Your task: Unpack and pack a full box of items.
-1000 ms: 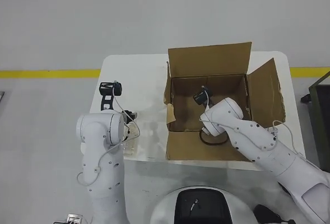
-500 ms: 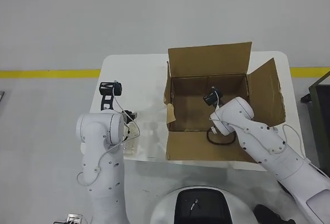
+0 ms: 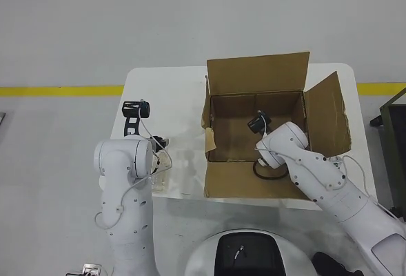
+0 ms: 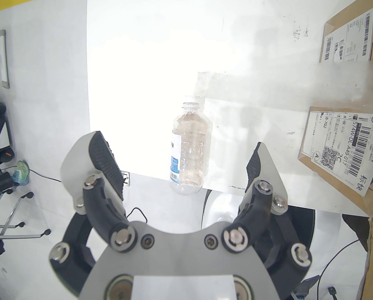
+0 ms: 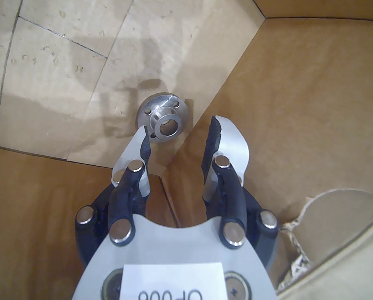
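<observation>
Right wrist view: your right claw, part open and empty, hangs by the metal flange still in the cardboard box; water bottle already out, left claw wide open.

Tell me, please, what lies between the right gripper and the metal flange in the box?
Nothing: in the right wrist view, bare box floor runs between the open right gripper and the metal flange.

Right gripper in the cardboard box, nearer its right-side wall than a second ago.
</observation>
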Controlling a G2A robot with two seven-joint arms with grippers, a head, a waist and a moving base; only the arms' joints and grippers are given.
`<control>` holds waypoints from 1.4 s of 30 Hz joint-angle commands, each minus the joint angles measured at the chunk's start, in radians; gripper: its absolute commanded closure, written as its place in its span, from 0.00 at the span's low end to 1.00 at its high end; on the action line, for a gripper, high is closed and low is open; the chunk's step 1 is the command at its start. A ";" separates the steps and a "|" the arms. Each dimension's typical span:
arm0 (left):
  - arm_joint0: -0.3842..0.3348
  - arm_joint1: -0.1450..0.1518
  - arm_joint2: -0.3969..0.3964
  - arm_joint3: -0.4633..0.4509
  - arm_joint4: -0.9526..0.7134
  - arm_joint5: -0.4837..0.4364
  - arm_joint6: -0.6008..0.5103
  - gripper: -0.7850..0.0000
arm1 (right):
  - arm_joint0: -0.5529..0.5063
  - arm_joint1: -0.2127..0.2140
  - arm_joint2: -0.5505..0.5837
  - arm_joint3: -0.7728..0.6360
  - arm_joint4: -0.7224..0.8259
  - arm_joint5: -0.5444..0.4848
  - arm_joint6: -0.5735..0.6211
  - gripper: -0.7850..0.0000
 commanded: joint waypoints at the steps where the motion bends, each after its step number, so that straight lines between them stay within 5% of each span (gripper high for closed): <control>1: 0.000 0.000 0.000 0.000 0.000 0.000 0.000 0.00 | -0.001 -0.003 0.002 0.007 -0.004 -0.002 -0.006 0.43; 8: 0.000 0.000 0.000 0.000 0.000 0.000 0.000 0.00 | 0.001 -0.013 0.014 0.041 -0.015 -0.009 -0.028 0.34; 14: 0.000 0.000 0.000 0.000 0.000 0.000 0.000 0.00 | 0.006 -0.025 0.018 0.064 -0.018 -0.018 -0.036 0.42; 25: 0.000 0.000 0.000 0.000 0.000 0.000 0.000 0.00 | 0.011 -0.048 0.029 0.119 0.028 -0.033 -0.070 0.33; 28: 0.000 0.000 0.000 0.000 0.000 0.000 0.000 0.00 | 0.013 -0.054 0.035 0.132 0.048 -0.038 -0.079 0.47; 35: 0.000 0.000 0.000 0.000 0.000 0.000 0.000 0.00 | 0.008 -0.062 0.081 0.130 0.164 -0.071 -0.117 0.50; 42: 0.000 0.000 0.000 0.000 0.000 0.000 0.000 0.00 | -0.001 -0.056 0.122 0.065 0.170 -0.091 -0.105 0.35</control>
